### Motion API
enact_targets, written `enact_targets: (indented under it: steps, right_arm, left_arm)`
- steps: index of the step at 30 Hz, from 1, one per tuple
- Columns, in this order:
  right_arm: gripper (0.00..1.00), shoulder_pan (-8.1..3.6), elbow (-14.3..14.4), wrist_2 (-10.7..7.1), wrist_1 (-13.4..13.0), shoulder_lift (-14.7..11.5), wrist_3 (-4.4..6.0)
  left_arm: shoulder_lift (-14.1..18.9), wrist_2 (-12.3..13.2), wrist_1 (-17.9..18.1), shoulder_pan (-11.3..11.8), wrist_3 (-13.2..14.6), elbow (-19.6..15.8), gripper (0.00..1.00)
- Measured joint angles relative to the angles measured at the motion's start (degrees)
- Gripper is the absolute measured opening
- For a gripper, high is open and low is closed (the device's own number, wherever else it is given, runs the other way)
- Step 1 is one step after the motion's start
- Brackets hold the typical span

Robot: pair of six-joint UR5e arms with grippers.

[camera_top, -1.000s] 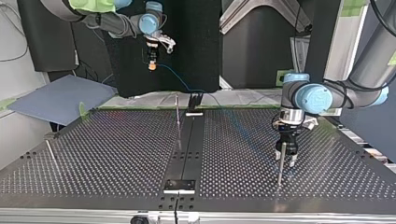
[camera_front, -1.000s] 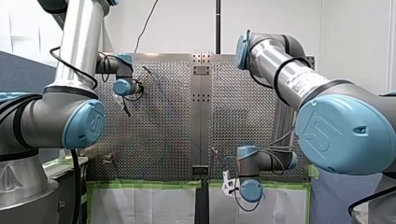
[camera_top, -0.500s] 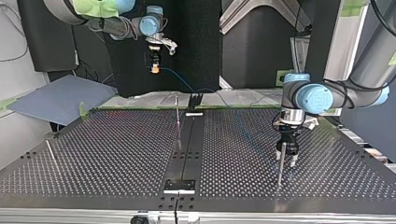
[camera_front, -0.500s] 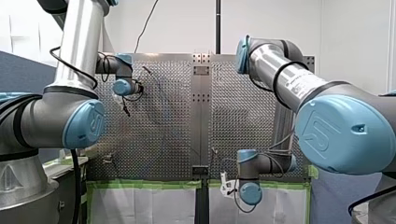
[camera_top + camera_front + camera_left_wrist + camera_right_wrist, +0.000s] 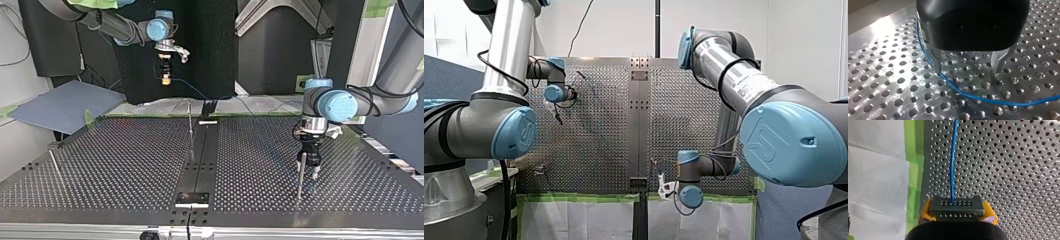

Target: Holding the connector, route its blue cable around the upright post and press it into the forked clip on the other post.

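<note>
The table point(image 5: 125, 160) is big and shiny and full of small holes. Green tape point(image 5: 914, 170) runs along one edge, and white paper point(image 5: 878, 182) lies past the tape.

My right arm point(image 5: 110, 25) comes in at the top view's left. It holds my right gripper point(image 5: 164, 75) high in the air, above the table's far edge. My left arm point(image 5: 392, 75) comes in at the top view's right. It points my left gripper point(image 5: 308, 170) straight down, low over the table and just beside a thin upright post point(image 5: 299, 187). A second thin post point(image 5: 190, 120) stands near the middle of the table, well apart from both grippers (the tops of both posts are too small to tell if one has a fork).

In the right wrist view, the right gripper's yellow pads point(image 5: 926, 207) squeeze the two sides of the connector point(image 5: 956, 205). It is a small dark block with rows of tiny holes. The blue cable point(image 5: 952, 165) comes out of its middle and runs straight ahead over the table.

In the left wrist view, the left gripper's two metal fingers point(image 5: 936, 58) stand wide apart and hold nothing. The cable lies on the table here. It passes right by one finger, then bends across the holes ahead of the gap. I cannot tell if it touches that finger.
</note>
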Motion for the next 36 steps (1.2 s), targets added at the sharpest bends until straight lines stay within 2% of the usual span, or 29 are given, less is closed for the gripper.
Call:
enact_targets:
  steps: [3, 7, 9, 11, 16, 18, 20, 25, 31, 36]
  right_arm:
    - [0.0, -0.33, 0.9, -1.13, -0.97, -0.21, 0.01]
    - [0.0, -1.26, 2.95, -2.8, -3.06, -0.3, 1.17]
    - [0.0, -1.75, 3.84, -3.58, -3.98, -0.3, 1.4]
    - [0.0, -2.25, 4.51, -4.5, -4.99, -0.32, 1.09]
    - [0.0, -3.11, 5.01, -7.03, -6.34, -0.54, -0.47]
    - [0.0, -3.44, 5.29, -7.74, -6.65, -0.87, -0.56]
    - [0.0, -3.91, 5.84, -8.49, -7.23, -1.62, -0.19]
    - [0.0, -4.9, 6.42, -10.36, -7.57, -3.43, 0.67]
    - [0.0, -5.28, 6.5, -13.31, -6.92, -3.8, 0.68]
    - [0.0, -5.3, 6.48, -14.92, -6.74, -3.82, 0.65]
  left_arm:
    - [-0.01, -0.09, -0.01, 0.04, -0.02, -0.01, 0.98]
    - [0.0, -0.15, -0.01, 0.13, -0.03, 0.01, 0.98]
    - [-0.03, -0.16, -0.01, 0.19, -0.04, 0.01, 0.98]
    - [-0.02, -0.16, -0.01, 0.21, -0.04, 0.02, 0.98]
    - [-0.01, -0.16, -0.07, 0.23, -0.04, 0.02, 0.98]
    - [-0.01, -0.16, -0.1, 0.23, -0.04, 0.01, 0.98]
    - [0.0, -0.17, -0.15, 0.24, -0.04, 0.0, 0.98]
    - [0.0, -0.17, -0.27, 0.24, -0.04, 0.0, 0.98]
    - [0.0, -0.34, -0.71, 0.16, -0.04, 0.0, 0.98]
    - [0.0, -1.87, -2.12, -0.03, 0.0, 0.01, 0.98]
